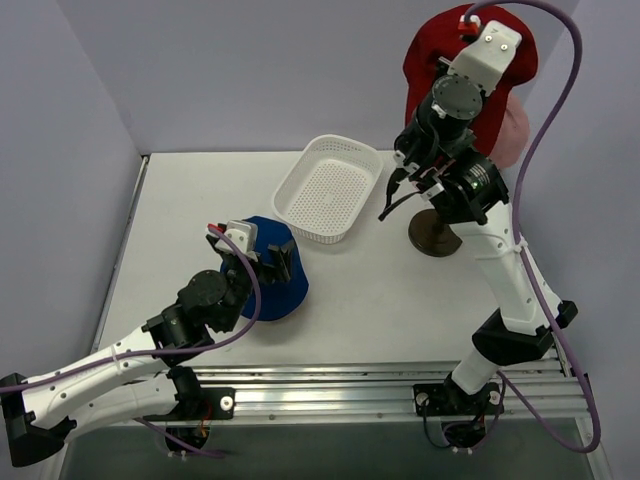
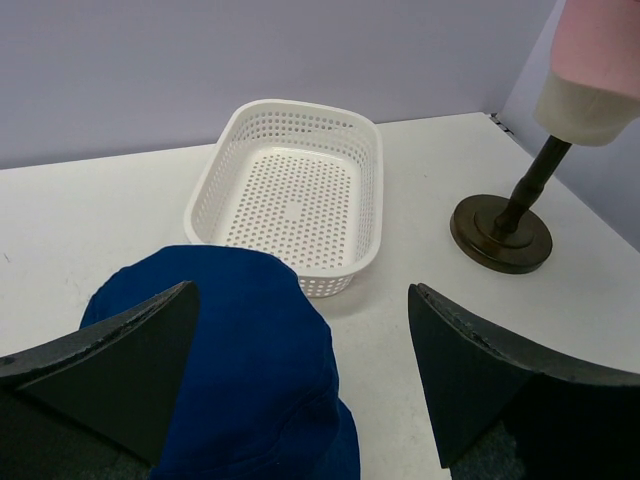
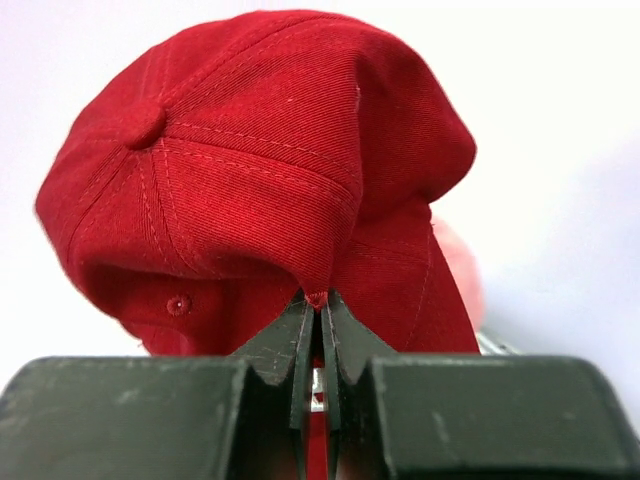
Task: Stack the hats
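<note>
We see R pincer pinching dark red cap, at its edge | L pincer spread over royal-blue bucket hat | pink cap on mannequin head

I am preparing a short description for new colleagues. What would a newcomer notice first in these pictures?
First, the dark red cap, pinched at its edge by the shut right gripper and held high at the far right, next to the pink cap on the mannequin head. Then the blue bucket hat lying at the near left, the open left gripper poised over it, with the white basket behind.
</note>
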`<state>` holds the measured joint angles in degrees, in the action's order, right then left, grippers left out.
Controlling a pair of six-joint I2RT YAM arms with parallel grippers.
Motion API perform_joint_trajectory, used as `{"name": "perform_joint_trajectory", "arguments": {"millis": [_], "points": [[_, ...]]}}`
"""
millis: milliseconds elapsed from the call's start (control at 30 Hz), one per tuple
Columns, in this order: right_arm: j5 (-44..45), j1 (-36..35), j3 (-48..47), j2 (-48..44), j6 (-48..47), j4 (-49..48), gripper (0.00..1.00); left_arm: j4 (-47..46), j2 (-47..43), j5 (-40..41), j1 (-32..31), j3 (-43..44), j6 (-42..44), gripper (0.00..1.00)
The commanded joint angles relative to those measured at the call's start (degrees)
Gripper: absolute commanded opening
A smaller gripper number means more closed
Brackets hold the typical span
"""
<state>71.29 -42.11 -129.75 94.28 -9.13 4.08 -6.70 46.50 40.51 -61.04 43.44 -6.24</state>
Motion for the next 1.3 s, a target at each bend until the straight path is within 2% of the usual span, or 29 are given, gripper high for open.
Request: {"name": "perform_joint_trajectory", "arguments": {"millis": [0, 167, 300, 600, 833, 1067, 1267], "points": [[3.78, 4.47, 1.34, -2.87, 0.94, -1.71, 0.00, -2.62, -0.18, 0.71, -0.14, 0.33, 0.79, 0.94], [-5.45, 13.53, -4.69, 0.45, 13.59, 13.55, 0.00, -2.88, 0.17, 0.27, -0.22, 0.42, 0.79, 0.94], [-12.29, 18.98, -5.96, 1.44, 22.89, 19.73, 0.00, -2.71, 1.05, 0.27, -0.22, 0.68, 0.97, 0.94], [-16.35, 20.49, 6.25, -4.19, 32.15, 15.79, 0.00, -2.62, 1.58, 0.62, -0.22, 0.86, 1.14, 0.94], [-14.16, 21.10, 8.81, -4.37, 32.77, 15.26, 0.00, -2.62, 0.96, 0.45, -0.14, 0.77, 1.14, 0.94], [-15.91, 23.21, 16.36, -7.62, 39.00, 14.03, 0.00, -2.62, 1.05, 0.36, -0.14, 0.77, 1.14, 0.94], [-16.44, 23.21, 17.78, -7.71, 41.73, 13.94, 0.00, -2.62, 1.66, 0.80, -0.22, 0.94, 1.41, 0.94]]}}
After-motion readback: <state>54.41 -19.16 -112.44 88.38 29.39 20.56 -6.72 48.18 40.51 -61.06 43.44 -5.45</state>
